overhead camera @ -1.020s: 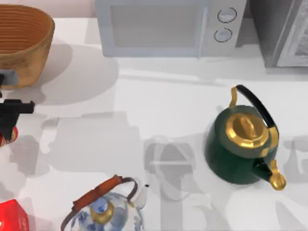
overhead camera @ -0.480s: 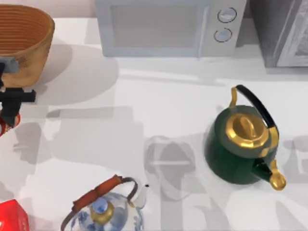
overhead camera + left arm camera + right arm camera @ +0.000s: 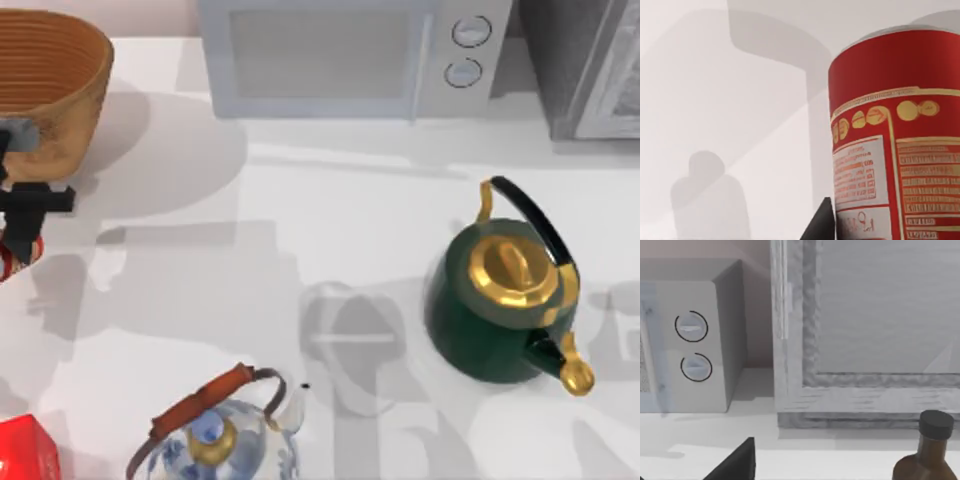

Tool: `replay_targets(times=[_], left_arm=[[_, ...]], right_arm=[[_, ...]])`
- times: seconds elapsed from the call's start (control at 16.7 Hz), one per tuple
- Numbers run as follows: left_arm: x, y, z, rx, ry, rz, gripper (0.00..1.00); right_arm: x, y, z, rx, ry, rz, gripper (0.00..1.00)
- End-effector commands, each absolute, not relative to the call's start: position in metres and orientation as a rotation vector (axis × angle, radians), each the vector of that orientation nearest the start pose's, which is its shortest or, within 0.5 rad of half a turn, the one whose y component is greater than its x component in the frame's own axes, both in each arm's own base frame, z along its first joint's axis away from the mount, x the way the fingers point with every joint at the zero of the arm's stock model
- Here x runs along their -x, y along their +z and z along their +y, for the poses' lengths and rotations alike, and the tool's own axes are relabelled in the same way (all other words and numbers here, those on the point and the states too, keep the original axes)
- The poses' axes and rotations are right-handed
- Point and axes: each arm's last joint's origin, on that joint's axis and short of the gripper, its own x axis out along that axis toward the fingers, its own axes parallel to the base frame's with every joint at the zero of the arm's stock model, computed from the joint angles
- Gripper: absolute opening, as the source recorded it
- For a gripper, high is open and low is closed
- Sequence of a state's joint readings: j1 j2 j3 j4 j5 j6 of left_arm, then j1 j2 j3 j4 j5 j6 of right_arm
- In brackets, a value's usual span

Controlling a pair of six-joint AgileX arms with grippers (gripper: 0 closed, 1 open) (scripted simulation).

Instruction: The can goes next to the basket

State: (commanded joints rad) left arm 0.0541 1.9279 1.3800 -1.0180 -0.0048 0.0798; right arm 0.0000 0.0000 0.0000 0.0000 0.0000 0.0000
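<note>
The left gripper [image 3: 22, 228] has carried the can [image 3: 8, 262] closer to the basket [image 3: 45, 90]. The can sits just below the gripper.

The top view looks down at a slant on the white worktop [image 3: 300, 220] from well above, taking in the microwave [image 3: 345, 55] along its far edge. The left wrist view sits very close to the can [image 3: 895, 140], facing its label, with bare worktop behind. The right wrist view looks level toward the back wall, sharing the microwave's two dials [image 3: 692, 347] with the top view.
</note>
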Motion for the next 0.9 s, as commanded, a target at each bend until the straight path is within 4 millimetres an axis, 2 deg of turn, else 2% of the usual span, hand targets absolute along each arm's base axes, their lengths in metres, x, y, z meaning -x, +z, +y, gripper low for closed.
replay_targets(times=[0.36,0.9], left_arm=[[-0.3583,0.1717,0.0226,-0.020,-0.011,1.566,0.98],[-0.3582,0.1718,0.0226,-0.021,-0.011,1.566,1.00]], right_arm=[[-0.1057,0.1600,-0.0012,0.000,0.000,0.000,1.00],[-0.1057,0.1600,-0.0012,0.000,0.000,0.000,1.00]])
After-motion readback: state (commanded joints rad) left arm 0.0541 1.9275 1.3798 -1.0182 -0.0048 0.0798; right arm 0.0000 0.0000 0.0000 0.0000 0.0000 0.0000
